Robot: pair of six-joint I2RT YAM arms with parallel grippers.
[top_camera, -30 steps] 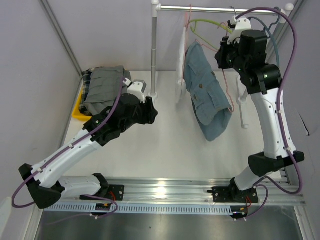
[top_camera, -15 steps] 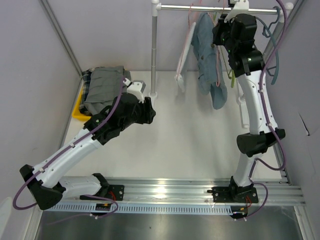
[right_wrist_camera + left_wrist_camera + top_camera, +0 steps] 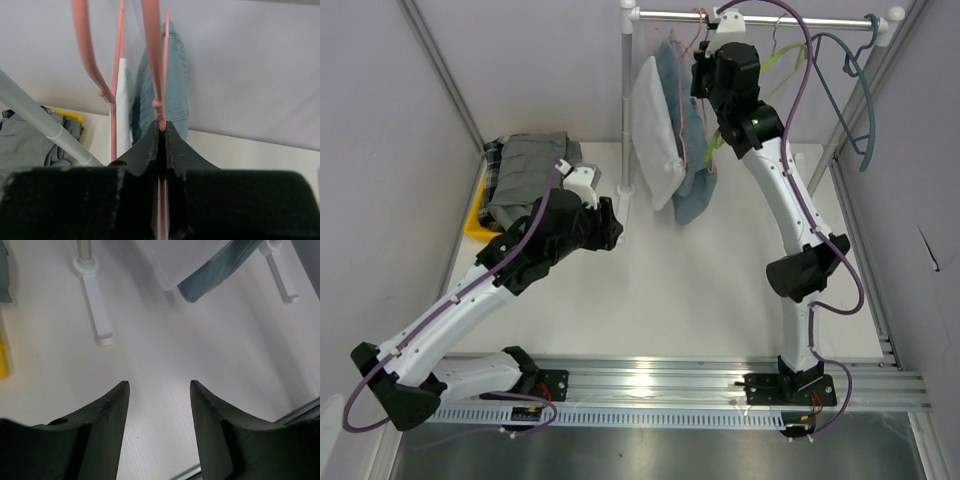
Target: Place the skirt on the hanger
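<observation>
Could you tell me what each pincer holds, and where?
The right pincer pinches a thin strand of the pink wire hanger bearing the blue denim skirt; the left pincer holds nothing.

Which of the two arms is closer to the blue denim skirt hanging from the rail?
Right. The right gripper is shut on the pink hanger carrying the blue denim skirt; the left gripper hangs open over the table, apart from it.

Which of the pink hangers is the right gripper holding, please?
The pink hanger carrying the denim skirt, pinched in the right gripper; the other bears the white garment.
</observation>
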